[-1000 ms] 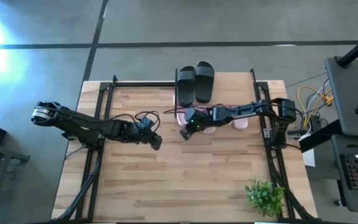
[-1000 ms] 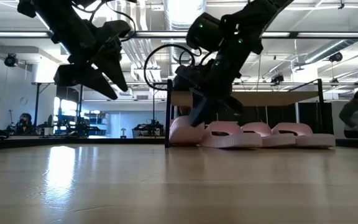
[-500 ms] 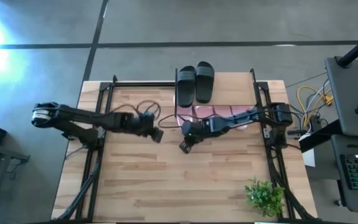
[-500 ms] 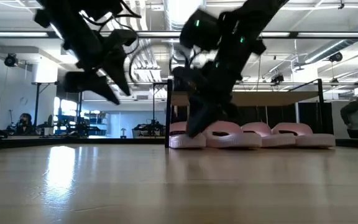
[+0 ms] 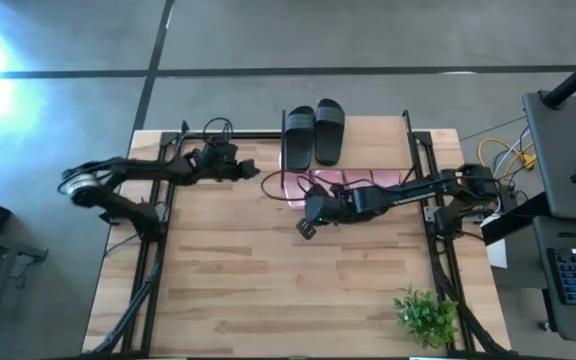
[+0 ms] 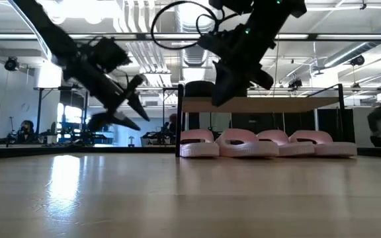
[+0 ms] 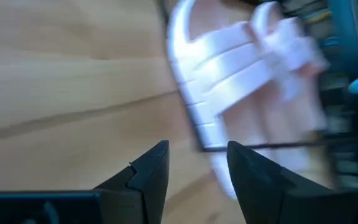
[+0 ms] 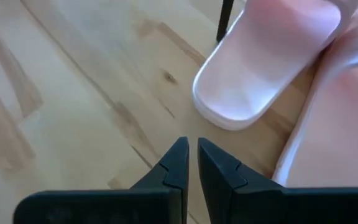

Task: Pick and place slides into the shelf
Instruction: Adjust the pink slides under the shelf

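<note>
Six slides racked, both grippers empty

Four pale pink slides (image 6: 266, 143) sit in a row on the tabletop (image 5: 268, 280) beneath the shelf (image 6: 263, 104), while two black slides (image 5: 315, 131) rest side by side on its wooden tier. The right gripper (image 5: 306, 228), fingers pinched together on nothing, hovers just in front of the pink row. The left gripper (image 5: 249, 172), fingers parted and empty, hangs near the shelf's left end.

The pink slides (image 5: 343, 182) are partly hidden beneath the shelf (image 5: 405, 125) plank; they are blurred in the left wrist view.
</note>
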You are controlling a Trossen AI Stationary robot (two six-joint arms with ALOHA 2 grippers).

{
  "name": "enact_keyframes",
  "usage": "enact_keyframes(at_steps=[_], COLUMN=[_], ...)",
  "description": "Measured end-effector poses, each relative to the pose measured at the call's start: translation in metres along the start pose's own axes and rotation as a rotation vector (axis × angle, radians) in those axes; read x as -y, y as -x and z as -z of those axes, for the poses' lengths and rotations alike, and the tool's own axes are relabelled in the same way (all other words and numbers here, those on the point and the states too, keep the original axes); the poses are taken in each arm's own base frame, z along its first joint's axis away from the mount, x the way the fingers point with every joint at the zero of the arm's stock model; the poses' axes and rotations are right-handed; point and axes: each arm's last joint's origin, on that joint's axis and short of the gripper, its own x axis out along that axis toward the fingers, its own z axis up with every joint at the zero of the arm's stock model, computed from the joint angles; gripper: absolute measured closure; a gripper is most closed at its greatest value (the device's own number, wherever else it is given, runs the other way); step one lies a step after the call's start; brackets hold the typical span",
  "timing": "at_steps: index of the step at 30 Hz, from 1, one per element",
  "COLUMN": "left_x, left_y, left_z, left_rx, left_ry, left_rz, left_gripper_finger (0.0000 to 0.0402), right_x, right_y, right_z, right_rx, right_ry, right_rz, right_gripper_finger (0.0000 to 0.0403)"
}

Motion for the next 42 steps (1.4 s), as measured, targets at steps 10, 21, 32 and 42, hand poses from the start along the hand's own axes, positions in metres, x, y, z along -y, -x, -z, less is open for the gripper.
enact_keyframes(at_steps=[10, 21, 32, 42], left_x=[-0.021, 0.002, 0.012, 0.010], left_y=[-0.080, -0.084, -0.084, -0.106], left_z=[-0.013, -0.036, -0.042, -0.044], left_rx=[-0.069, -0.066, -0.042, -0.089], left_ry=[0.185, -0.092, -0.685, -0.736], left_rz=[0.113, 0.024, 0.058, 0.106], left_gripper_finger=[0.0254, 0.0368, 0.0396, 0.0401], right_x=[-0.002, -0.001, 0.003, 0.003], right_y=[0.006, 0.003, -0.003, -0.003], right_z=[-0.001, 0.003, 0.010, 0.009], right_rx=[0.001, -0.011, -0.030, -0.028], right_ry=[-0.132, -0.173, -0.190, -0.191], right_rz=[-0.020, 0.001, 0.022, 0.021], right_gripper_finger=[0.0374, 0.0374, 0.0374, 0.0374])
